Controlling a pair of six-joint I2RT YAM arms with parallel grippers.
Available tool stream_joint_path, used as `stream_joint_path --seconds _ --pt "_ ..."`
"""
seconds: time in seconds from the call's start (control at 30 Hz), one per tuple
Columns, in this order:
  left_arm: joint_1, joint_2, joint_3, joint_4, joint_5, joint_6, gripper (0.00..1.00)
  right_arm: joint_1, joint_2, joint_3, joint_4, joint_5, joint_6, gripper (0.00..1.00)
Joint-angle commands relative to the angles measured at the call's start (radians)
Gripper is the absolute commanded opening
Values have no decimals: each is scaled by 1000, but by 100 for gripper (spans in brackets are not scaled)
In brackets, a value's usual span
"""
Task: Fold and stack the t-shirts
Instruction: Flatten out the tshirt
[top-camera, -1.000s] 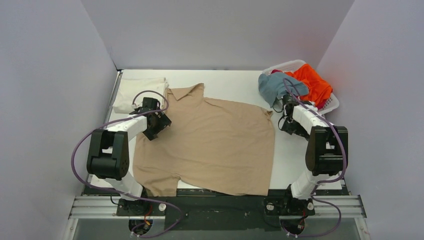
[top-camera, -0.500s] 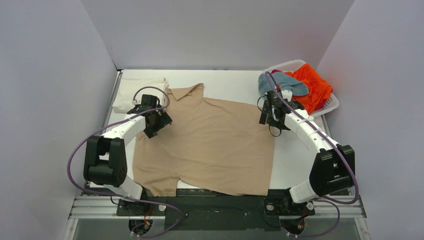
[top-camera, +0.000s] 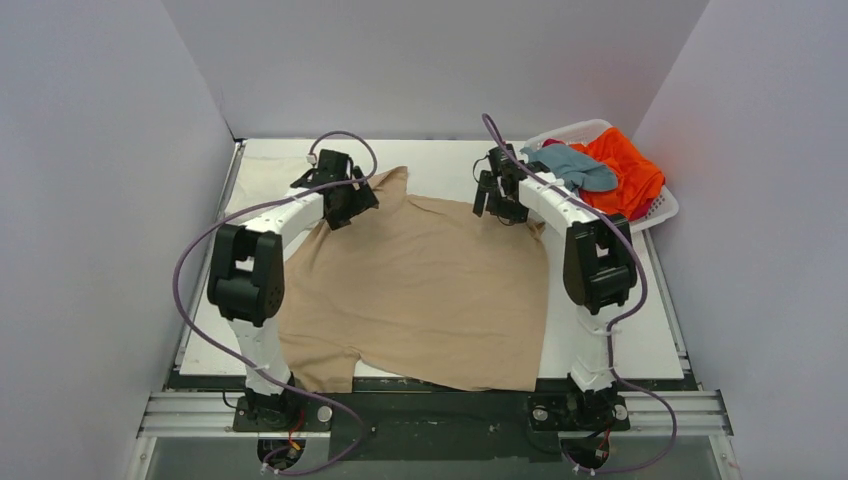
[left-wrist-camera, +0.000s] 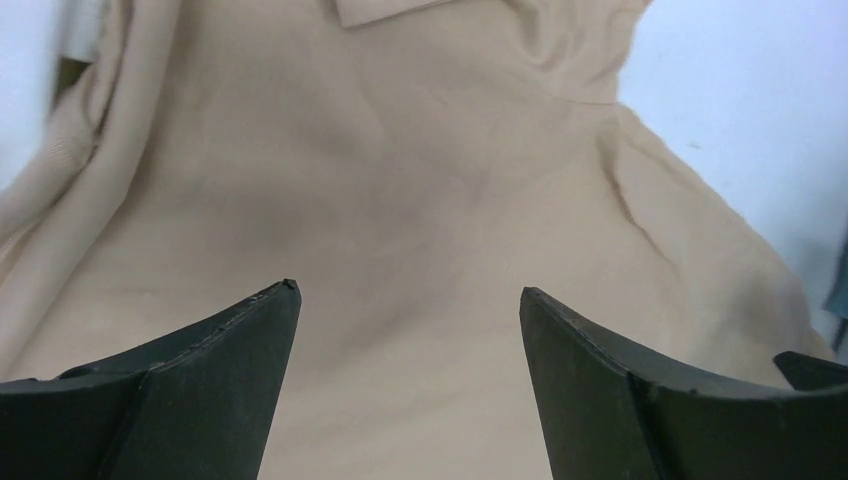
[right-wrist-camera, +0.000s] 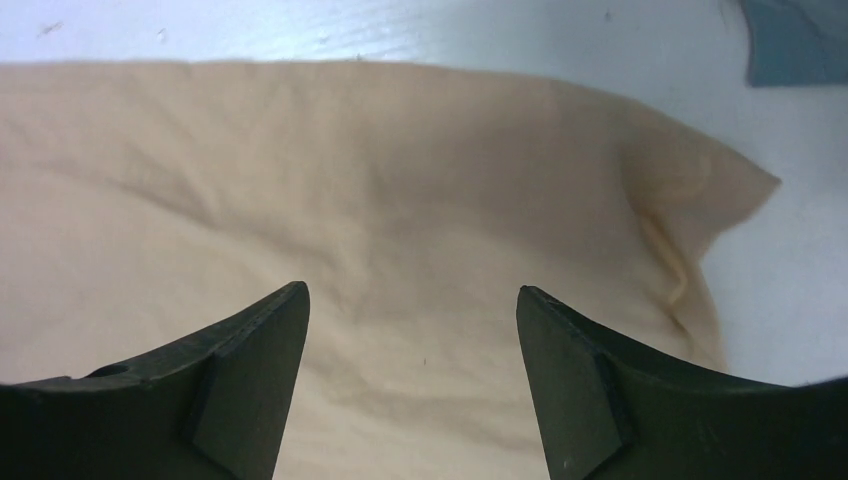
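Observation:
A tan t-shirt (top-camera: 420, 290) lies spread flat on the white table (top-camera: 440, 160). My left gripper (top-camera: 345, 212) is open and empty above its far left part near the far sleeve; the left wrist view shows tan cloth (left-wrist-camera: 400, 200) between the open fingers. My right gripper (top-camera: 500, 212) is open and empty above the shirt's far right corner, also seen in the right wrist view (right-wrist-camera: 400, 200). A grey-blue shirt (top-camera: 575, 165) and a bright orange shirt (top-camera: 630, 170) lie in the basket. A cream-white shirt (top-camera: 265, 178) lies folded at the far left, partly hidden by the left arm.
A white slatted basket (top-camera: 660, 212) stands at the table's far right corner. Purple cables loop over both arms. Grey walls enclose the table on three sides.
Both arms have swung toward the far edge of the tan shirt: the left gripper from its left side to the far sleeve, the right gripper from beside the basket to the far right corner. Both stayed open.

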Motion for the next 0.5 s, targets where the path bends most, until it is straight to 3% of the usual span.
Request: stream_joint_path --seconds 0.0,0.47 --pt "7 112 76 -21 0 25 91 -45 80 92 -67 41 40 71" --pt "110 164 14 -10 -8 10 91 -244 16 -135 -77 161 54 74"
